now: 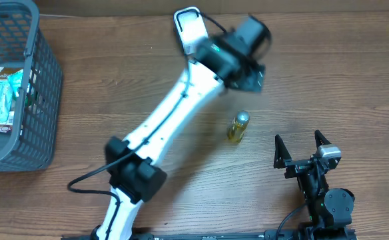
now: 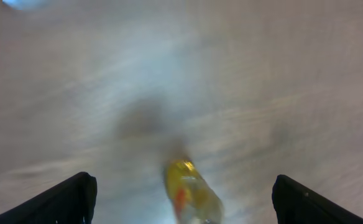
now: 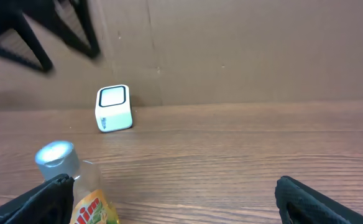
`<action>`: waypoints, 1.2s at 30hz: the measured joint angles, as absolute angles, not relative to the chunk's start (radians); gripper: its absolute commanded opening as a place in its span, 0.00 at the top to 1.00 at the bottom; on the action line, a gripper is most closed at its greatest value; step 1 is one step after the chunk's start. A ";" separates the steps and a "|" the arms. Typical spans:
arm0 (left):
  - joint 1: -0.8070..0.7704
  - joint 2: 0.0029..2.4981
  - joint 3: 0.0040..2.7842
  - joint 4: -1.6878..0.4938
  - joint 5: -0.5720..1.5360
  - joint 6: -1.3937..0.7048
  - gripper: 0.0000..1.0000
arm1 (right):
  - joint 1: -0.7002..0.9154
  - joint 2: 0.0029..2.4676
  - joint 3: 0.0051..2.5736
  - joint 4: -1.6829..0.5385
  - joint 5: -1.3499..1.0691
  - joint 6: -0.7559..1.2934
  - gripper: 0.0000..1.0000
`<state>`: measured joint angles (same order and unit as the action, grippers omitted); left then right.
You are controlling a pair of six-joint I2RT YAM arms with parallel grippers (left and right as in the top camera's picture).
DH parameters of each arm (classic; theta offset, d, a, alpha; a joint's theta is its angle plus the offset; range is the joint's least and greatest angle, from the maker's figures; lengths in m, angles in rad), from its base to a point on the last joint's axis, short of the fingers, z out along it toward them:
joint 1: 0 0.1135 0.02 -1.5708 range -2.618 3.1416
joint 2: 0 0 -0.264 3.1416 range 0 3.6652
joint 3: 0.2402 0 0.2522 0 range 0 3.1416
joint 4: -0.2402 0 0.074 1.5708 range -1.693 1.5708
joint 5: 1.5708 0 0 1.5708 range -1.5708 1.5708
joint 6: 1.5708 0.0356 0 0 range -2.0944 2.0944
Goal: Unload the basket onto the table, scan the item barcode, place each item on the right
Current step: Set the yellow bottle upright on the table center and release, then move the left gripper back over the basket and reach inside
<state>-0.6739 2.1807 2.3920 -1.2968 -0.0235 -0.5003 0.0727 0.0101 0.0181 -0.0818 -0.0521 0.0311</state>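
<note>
Bottle stands on open table, far from basket, long axis upright, cap up. Left gripper and right gripper both gape empty.

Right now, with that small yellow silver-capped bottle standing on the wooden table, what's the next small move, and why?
Probably ease the open right gripper forward and left toward the small yellow silver-capped bottle. It stands free on the wooden table, just ahead of those fingers, while the left gripper hangs open above it, holding nothing.
</note>
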 measured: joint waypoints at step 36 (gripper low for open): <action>0.301 2.107 2.763 -1.687 -0.125 -0.313 0.00 | 0.073 0.010 0.018 -0.082 -0.052 0.031 0.00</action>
<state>0.3008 2.1075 2.7632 -1.6875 -0.1253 -0.3126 0.0727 0.0101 0.0181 -0.0822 -0.0521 0.0311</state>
